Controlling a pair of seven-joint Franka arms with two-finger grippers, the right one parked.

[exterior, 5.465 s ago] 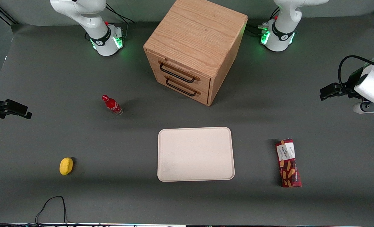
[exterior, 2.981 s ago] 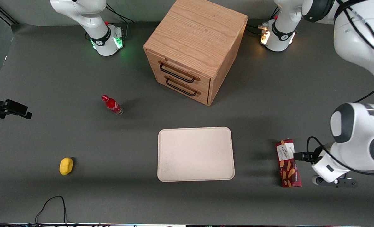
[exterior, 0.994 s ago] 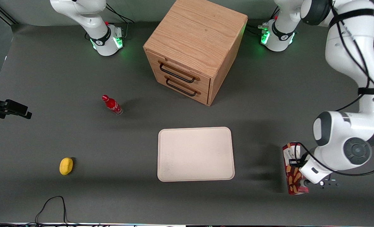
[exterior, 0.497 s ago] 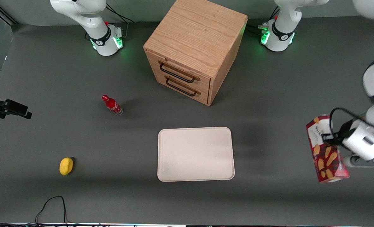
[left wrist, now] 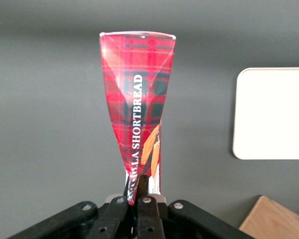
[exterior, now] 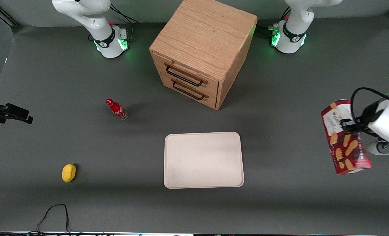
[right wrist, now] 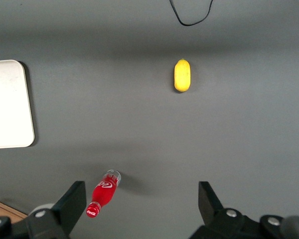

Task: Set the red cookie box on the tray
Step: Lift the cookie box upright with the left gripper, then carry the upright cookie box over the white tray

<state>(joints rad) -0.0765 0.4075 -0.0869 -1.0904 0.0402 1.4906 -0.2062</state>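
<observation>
Tartan-red long cookie box (exterior: 345, 137) hangs clear of the grey worktop (exterior: 83, 203) toward the working arm's end, pinched at its label end by the tool (exterior: 348, 126), whose black fingers (left wrist: 144, 204) are clamped tight on the carton. Bare worktop separates it from the flat cream-white rectangular tray (exterior: 203, 160), which lies well apart toward the middle. An oak two-drawer cabinet (exterior: 201, 49) stands farther from the front camera than the tray; a small red bottle (exterior: 116, 109) and a yellow lemon (exterior: 69, 172) sit toward the parked arm's end
</observation>
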